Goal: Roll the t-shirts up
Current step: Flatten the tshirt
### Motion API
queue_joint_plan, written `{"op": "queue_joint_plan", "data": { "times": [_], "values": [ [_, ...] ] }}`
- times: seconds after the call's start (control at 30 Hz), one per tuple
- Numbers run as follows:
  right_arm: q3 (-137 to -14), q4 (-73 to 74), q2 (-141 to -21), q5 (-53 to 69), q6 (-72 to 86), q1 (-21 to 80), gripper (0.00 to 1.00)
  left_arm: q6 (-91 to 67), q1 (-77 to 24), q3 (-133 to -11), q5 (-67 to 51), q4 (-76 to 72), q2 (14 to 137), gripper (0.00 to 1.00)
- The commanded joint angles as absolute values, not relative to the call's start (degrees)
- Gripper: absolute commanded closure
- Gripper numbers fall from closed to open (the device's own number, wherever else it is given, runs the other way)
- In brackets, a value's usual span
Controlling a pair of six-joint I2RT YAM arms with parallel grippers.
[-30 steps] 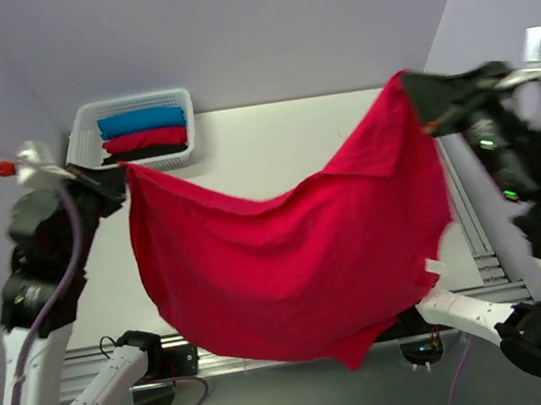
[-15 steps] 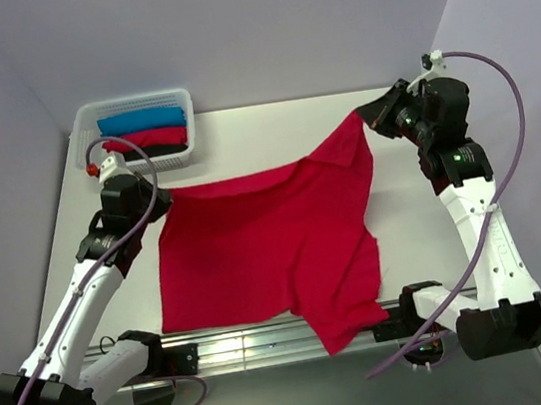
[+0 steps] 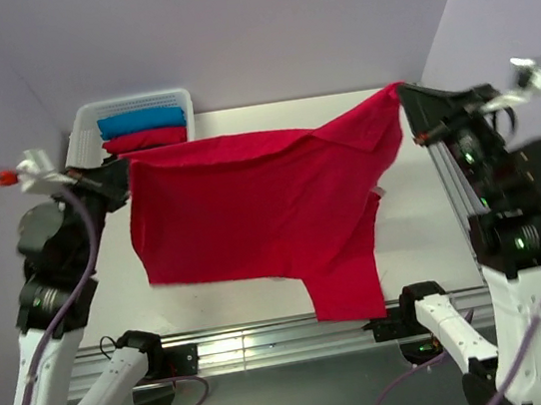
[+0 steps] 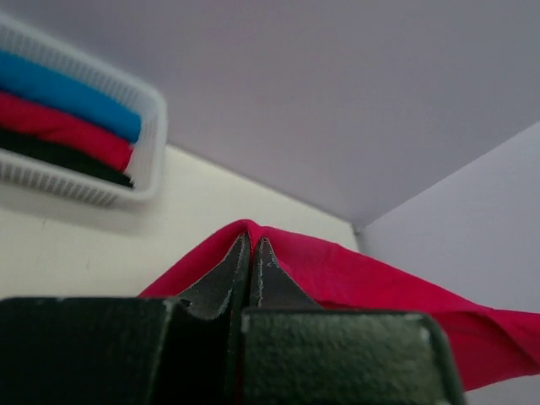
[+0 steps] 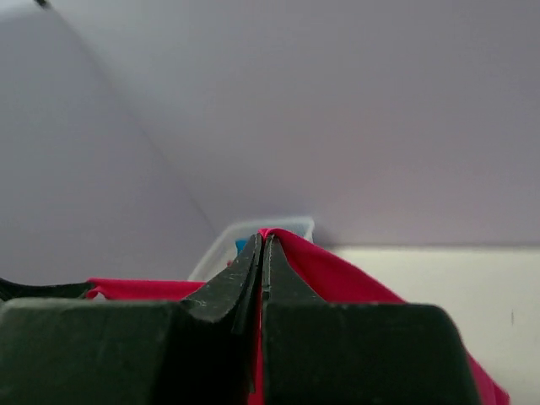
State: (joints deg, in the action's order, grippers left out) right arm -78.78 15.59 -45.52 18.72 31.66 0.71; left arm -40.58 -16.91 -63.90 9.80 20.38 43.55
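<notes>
A crimson-red t-shirt [image 3: 252,215] hangs spread in the air between both arms above the table. My left gripper [image 3: 125,169] is shut on its left upper corner; in the left wrist view the cloth [image 4: 354,274] wraps over the closed tips [image 4: 251,245]. My right gripper [image 3: 403,95] is shut on the right upper corner, with red cloth [image 5: 337,274] over the closed tips [image 5: 264,243]. The shirt's lower edge hangs near the table's front, one part drooping lower at the right. Folded blue [image 3: 141,120] and red [image 3: 146,139] t-shirts lie in the basket.
A white lattice basket [image 3: 84,123] stands at the table's far left corner, also seen in the left wrist view [image 4: 148,156]. The white table [image 3: 413,213] has a metal rail along its right side [image 3: 456,196] and front edge. Lilac walls close in on three sides.
Both arms have lifted the red t-shirt off the table again and pulled it taut between them; half a second ago it lay partly spread on the table.
</notes>
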Motion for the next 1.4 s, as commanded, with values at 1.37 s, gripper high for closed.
{"op": "queue_joint_plan", "data": {
  "times": [1.37],
  "values": [
    [-90.8, 2.0, -36.9, 19.2, 28.5, 0.4, 1.0, -36.7, -16.6, -72.2, 7.2, 17.7, 30.6, 1.0]
  ]
}}
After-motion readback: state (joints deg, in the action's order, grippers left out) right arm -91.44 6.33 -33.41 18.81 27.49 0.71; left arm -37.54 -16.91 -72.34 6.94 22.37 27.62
